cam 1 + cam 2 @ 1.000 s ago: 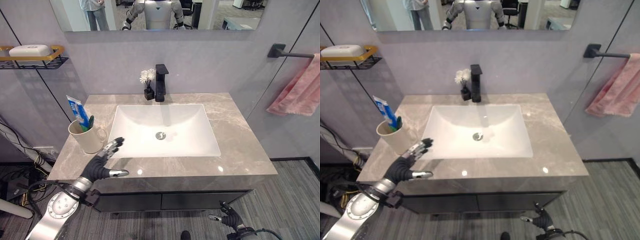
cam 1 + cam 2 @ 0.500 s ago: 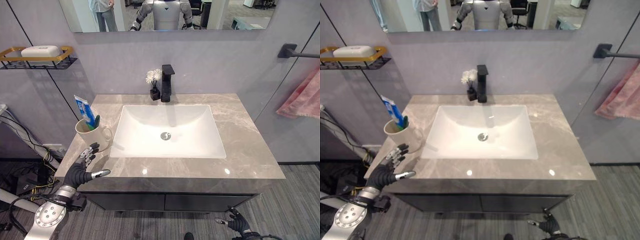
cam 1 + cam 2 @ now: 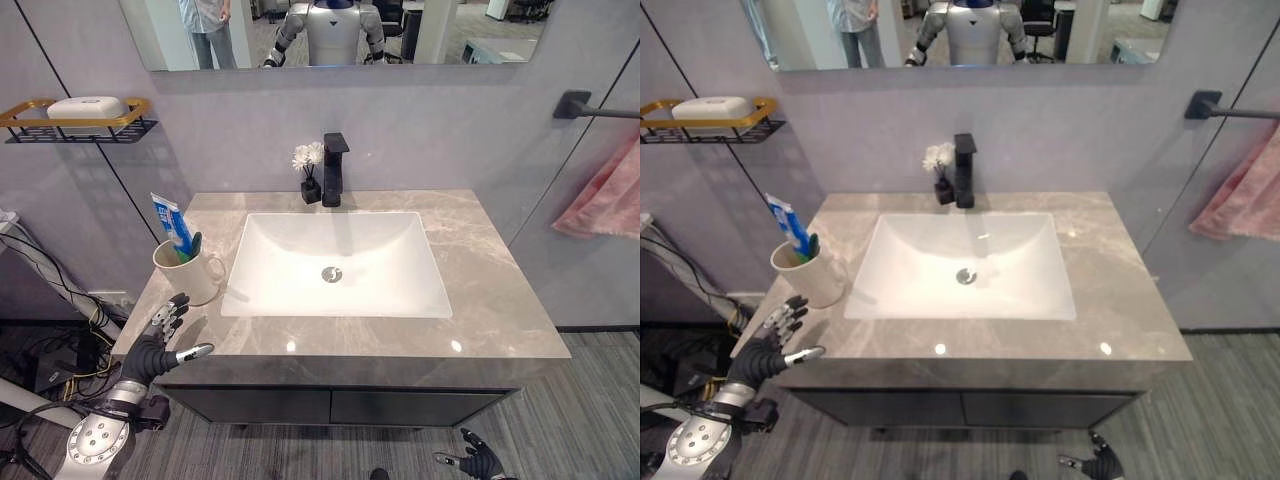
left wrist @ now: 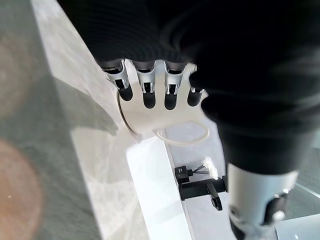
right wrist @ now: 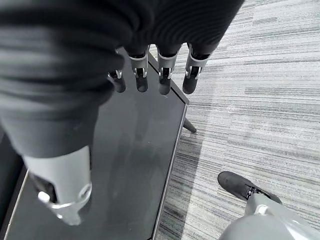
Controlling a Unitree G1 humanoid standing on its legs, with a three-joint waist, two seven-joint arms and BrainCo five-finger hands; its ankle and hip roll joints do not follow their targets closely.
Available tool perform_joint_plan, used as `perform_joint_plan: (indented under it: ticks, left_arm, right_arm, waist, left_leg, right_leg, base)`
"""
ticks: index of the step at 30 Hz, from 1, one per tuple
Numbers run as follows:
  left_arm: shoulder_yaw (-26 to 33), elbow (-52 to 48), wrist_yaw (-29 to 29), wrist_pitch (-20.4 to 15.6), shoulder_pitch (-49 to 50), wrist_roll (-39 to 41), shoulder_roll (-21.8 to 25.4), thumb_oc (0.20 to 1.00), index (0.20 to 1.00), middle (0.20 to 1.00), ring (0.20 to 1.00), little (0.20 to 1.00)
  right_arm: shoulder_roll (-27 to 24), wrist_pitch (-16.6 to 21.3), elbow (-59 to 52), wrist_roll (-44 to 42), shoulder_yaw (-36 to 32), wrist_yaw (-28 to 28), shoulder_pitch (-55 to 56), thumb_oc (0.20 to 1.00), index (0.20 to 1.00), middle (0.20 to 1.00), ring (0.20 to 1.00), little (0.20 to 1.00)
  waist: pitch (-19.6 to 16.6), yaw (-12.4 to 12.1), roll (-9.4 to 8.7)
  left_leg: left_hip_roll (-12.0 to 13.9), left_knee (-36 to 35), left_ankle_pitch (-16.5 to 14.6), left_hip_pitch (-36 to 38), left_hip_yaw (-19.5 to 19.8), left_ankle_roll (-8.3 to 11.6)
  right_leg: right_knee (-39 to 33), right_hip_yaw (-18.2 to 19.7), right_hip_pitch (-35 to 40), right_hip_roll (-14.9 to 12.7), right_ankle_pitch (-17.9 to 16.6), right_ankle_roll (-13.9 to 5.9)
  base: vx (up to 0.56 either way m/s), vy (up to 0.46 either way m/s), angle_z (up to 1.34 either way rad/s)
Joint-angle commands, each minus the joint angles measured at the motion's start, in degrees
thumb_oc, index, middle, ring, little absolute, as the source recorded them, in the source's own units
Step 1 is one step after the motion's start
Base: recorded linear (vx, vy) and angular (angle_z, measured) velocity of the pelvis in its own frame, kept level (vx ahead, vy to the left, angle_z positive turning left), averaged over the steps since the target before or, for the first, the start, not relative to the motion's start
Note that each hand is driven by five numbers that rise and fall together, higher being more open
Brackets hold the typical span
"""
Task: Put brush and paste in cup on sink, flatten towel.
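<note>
A cream cup (image 3: 188, 278) stands on the counter left of the white sink (image 3: 334, 262). A blue toothpaste tube (image 3: 171, 224) and a green brush (image 3: 194, 244) stick up out of it. My left hand (image 3: 156, 345) hovers open and empty at the counter's front left corner, a little short of the cup (image 4: 155, 111). A pink towel (image 3: 600, 193) hangs bunched from a black bar (image 3: 592, 106) on the right wall. Down by the floor, in front of the dark cabinet (image 5: 125, 165), my right hand (image 3: 478, 463) hangs open and empty.
A black tap (image 3: 334, 168) and a small vase of white flowers (image 3: 307, 167) stand behind the sink. A gold wire shelf (image 3: 72, 115) with a soap bar is on the left wall. The grey marble counter (image 3: 480, 275) is bare on the right. A person's legs show in the mirror (image 3: 210, 25).
My left hand has drawn back from beside the cup toward the counter's front left corner, fingers still open. The camera has shifted, so the whole scene sits a little differently.
</note>
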State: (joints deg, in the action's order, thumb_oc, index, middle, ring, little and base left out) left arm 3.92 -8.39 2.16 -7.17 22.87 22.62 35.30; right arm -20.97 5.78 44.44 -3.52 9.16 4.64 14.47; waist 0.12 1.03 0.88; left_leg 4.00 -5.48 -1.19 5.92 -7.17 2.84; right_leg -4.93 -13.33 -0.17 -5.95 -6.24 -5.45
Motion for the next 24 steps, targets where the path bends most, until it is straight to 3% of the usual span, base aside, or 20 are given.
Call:
perform_joint_plan:
  ticks: [1,12,24]
  left_arm:
    - [4.8,-1.1,-1.9,-1.9,-1.8,3.2,1.6,1.0,1.0,1.0,1.0,1.0]
    - [5.9,1.0,-3.4,-2.0,-4.7,3.3,1.5,1.0,1.0,1.0,1.0,1.0]
    - [7.6,2.5,-4.1,-1.7,-5.6,4.4,1.2,1.0,1.0,1.0,1.0,1.0]
  right_arm:
    - [-1.2,0.3,-0.4,0.6,-0.4,-0.2,-5.1,1.0,1.0,1.0,1.0,1.0]
    - [-4.4,-0.1,-2.5,4.9,-0.4,0.5,-6.8,1.0,1.0,1.0,1.0,1.0]
    - [-4.7,-0.4,0.5,5.2,-1.1,0.8,-7.5,1.0,1.0,1.0,1.0,1.0]
  waist:
    - [3.9,0.3,-1.19]
    - [6.1,0.6,-2.18]
    - [5.5,0.7,-1.85]
  left_leg:
    - [-1.4,5.0,-1.5,-3.5,0.3,-1.88]
    - [-0.6,14.5,-4.8,-7.8,0.4,-1.25]
    - [-0.4,13.2,-5.4,-6.4,-0.6,-1.66]
  right_leg:
    - [7.7,4.3,1.7,-2.0,6.8,-1.65]
    - [15.3,4.4,-2.3,-1.9,9.5,-1.46]
    - [14.3,5.6,-2.2,-1.4,9.3,-1.55]
  base:
    - [-0.12,-0.007,-0.04]
    - [-0.04,-0.005,-0.06]
    - [0.01,0.002,-0.03]
